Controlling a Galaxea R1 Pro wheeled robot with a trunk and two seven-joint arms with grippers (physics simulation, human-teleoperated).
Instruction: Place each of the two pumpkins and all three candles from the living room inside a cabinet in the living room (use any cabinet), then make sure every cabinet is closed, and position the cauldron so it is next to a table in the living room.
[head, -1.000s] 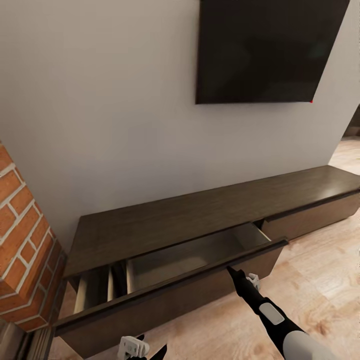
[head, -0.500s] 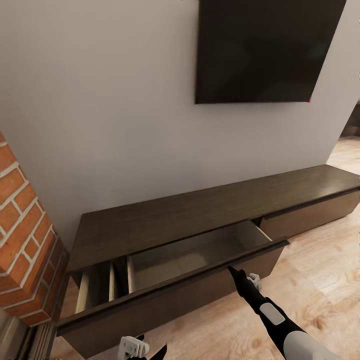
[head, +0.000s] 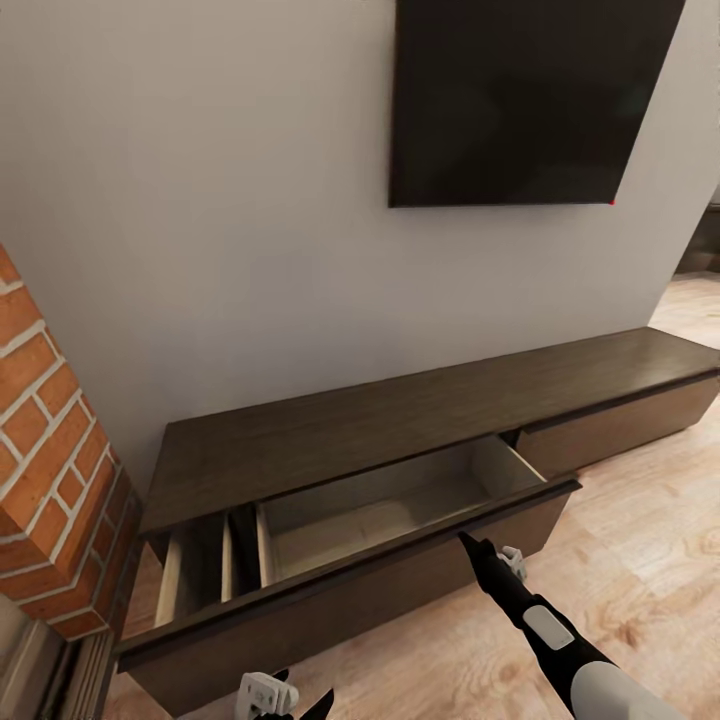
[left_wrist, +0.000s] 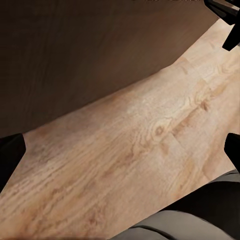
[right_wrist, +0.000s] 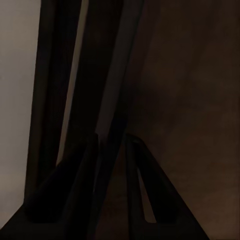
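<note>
Head view: cabinet sitting against wall under TV, wide drawer standing open, inside looking bare. Right pincer hooking drawer's front lip; left pincer hanging low by floor.

Left wrist view: fingers spread wide over floor, gripping nothing.

Right wrist view: fingers nearly together at dark drawer edge; pinching lip or not, cannot tell.

Risk: grip slipping off handleless lip, drawer stalling.

Matt dark wood cabinet with pale wood insides; grainy light wood floor.
</note>
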